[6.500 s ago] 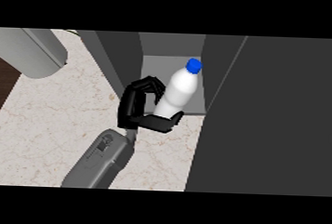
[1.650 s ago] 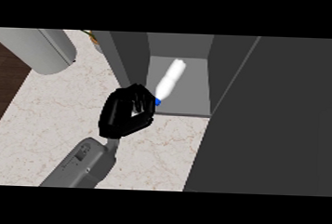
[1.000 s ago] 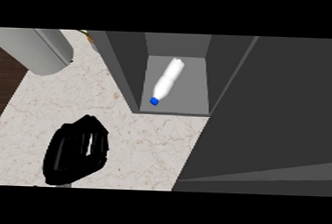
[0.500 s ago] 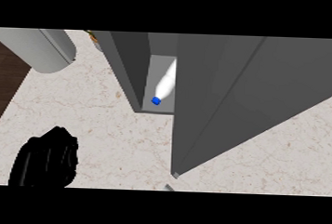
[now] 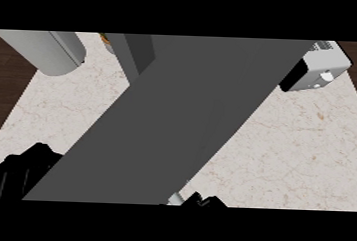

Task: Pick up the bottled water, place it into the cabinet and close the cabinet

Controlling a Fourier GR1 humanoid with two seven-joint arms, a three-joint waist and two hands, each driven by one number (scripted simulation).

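Observation:
The grey cabinet door (image 5: 189, 108) slants across the middle of the head view and covers the cabinet's opening. The bottled water is hidden behind it. A strip of the cabinet's dark side wall (image 5: 137, 52) shows at the top. My left hand (image 5: 21, 174) is a black shape at the lower left, beside the door's lower edge and partly behind it. A small part of my right hand (image 5: 202, 200) shows at the bottom edge, next to a silver handle (image 5: 177, 197) on the door.
A grey cylinder (image 5: 47, 50) lies at the top left of the marble counter (image 5: 298, 146). A white appliance (image 5: 320, 72) stands at the top right. Dark wood borders the counter on the left.
The door has swung left across the opening, hiding the bottle that lay inside with its blue cap forward. My left hand has drawn back to the lower left. My right hand has come into view.

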